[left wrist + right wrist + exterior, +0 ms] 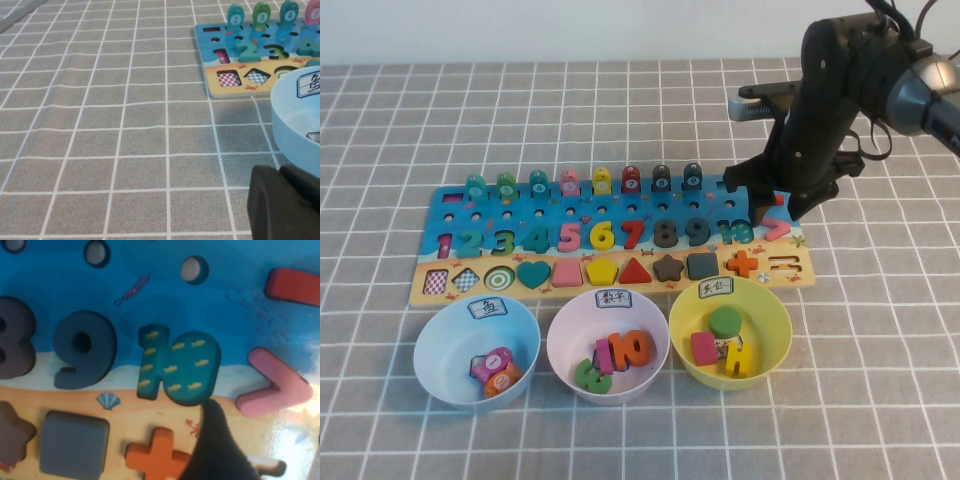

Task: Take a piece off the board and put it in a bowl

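High view: right gripper (763, 205) low over the board's (450, 282) right end, just right of the teal 10 (735, 232), grip state impossible to tell. Left wrist view: left gripper (285, 210) parked beside the blue bowl (295, 115), far from that piece, jaws unreadable. Right wrist view: one dark fingertip (215, 440) just near-side of the 10's empty recess (177, 365), pink angle piece (275, 387) to its right

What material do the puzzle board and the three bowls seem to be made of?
Puzzle board: probably painted wood, judging by its thick flat pieces and cut-out recesses. Blue bowl, pink bowl and yellow bowl: likely smooth plastic with thin, evenly coloured walls. Right gripper hovers above the board's right end; left gripper sits beside the blue bowl.
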Robot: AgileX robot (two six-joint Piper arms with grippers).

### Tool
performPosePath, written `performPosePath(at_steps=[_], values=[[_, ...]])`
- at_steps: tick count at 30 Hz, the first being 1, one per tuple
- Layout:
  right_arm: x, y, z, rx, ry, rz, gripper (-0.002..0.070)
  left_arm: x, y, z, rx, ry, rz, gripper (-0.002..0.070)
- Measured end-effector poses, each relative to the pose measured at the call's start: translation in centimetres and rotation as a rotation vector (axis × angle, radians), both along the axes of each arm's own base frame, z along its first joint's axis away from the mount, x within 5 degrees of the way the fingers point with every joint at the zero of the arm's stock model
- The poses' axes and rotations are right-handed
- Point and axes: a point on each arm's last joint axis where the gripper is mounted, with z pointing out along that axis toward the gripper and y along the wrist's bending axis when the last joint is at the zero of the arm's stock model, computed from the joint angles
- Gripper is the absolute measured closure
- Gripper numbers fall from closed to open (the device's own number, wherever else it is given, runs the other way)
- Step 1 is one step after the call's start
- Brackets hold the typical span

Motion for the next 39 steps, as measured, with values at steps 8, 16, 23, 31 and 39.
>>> performPosePath(at_steps=[8, 16, 23, 31, 39], values=[[0.2, 0.0, -0.9, -0.016, 0.012, 0.001, 0.029, 0.0, 0.0, 0.0, 0.0, 0.0, 0.0, 0.0678], [0.5, -0.2, -1.6, -0.047, 0.013, -0.004, 0.029, 0.0, 0.0, 0.0, 0.0, 0.0, 0.0, 0.0678], [0.6, -0.2, -2.5, -0.054, 0.03, -0.005, 0.029, 0.0, 0.0, 0.0, 0.0, 0.0, 0.0, 0.0679], [0.6, -0.1, -2.9, -0.056, 0.038, -0.007, 0.029, 0.0, 0.0, 0.0, 0.0, 0.0, 0.0, 0.0678], [0.6, -0.2, -2.9, -0.058, 0.038, -0.007, 0.029, 0.0, 0.0, 0.0, 0.0, 0.0, 0.0, 0.0678]])
